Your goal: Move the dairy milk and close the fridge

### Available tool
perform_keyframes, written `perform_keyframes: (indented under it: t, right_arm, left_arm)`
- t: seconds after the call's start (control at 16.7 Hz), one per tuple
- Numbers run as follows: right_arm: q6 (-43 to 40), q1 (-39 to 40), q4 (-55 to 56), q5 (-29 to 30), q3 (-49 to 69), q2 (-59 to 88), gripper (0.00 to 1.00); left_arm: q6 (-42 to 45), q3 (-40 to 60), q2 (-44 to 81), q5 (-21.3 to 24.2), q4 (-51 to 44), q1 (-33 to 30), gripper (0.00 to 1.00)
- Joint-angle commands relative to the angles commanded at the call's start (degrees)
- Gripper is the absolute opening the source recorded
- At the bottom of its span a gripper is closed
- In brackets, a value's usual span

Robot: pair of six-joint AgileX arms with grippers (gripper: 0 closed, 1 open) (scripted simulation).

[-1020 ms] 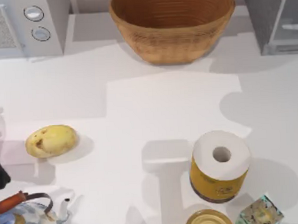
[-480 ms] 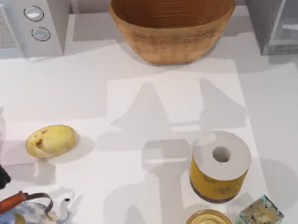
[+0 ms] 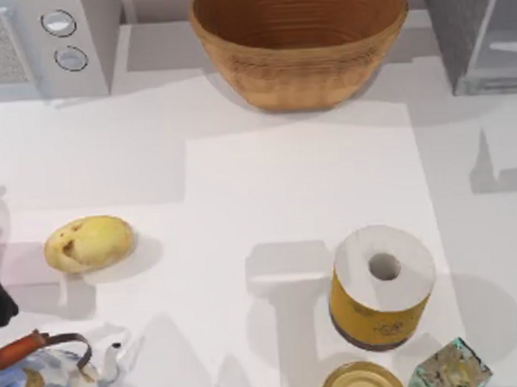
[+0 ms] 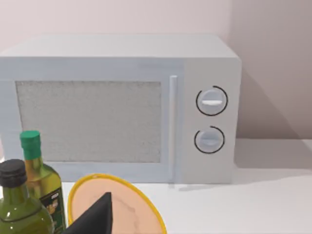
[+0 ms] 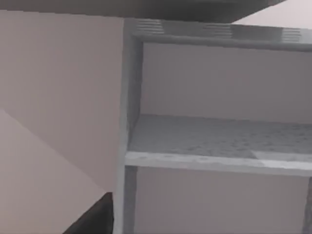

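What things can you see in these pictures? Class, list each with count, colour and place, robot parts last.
microwave: 1, light grey, two knobs, top view's back left
basket: 1, brown woven, back centre
fridge: 1, grey speckled, back right, open with a shelf showing
potato: 1, yellow, left
paper roll: 1, white with yellow wrap, upright, front right
kettle: 1, blue-white, front left
jar lid: 1, yellowish, front edge
small box: 1, teal patterned, front right
bottles: 2, green, before the microwave
plate: 1, pink with yellow rim
left pincer: dark tip, near plate
right pincer: dark tip, facing the fridge
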Motion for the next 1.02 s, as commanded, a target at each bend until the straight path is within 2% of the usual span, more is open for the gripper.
perform_keyframes:
  t: [0.24, 0.48, 0.66, 1.02]
  right_arm:
    - [-0.1, 1.8, -9.7, 2.2, -13.9, -21.3, 1.00]
    - [0.9, 3.3, -18.8, 3.9, -25.6, -35.4, 1.00]
    - [1.7, 3.8, -22.3, 4.4, -29.6, -39.7, 1.00]
    - [1.7, 3.7, -22.5, 4.4, -29.8, -39.8, 1.00]
  left_arm:
    - [0.0, 0.0, 0.0, 0.0, 0.0, 0.0, 1.00]
    - [0.0, 0.0, 0.0, 0.0, 0.0, 0.0, 1.00]
    - [0.0, 0.0, 0.0, 0.0, 0.0, 0.0, 1.00]
    - [0.0, 0.0, 0.0, 0.0, 0.0, 0.0, 1.00]
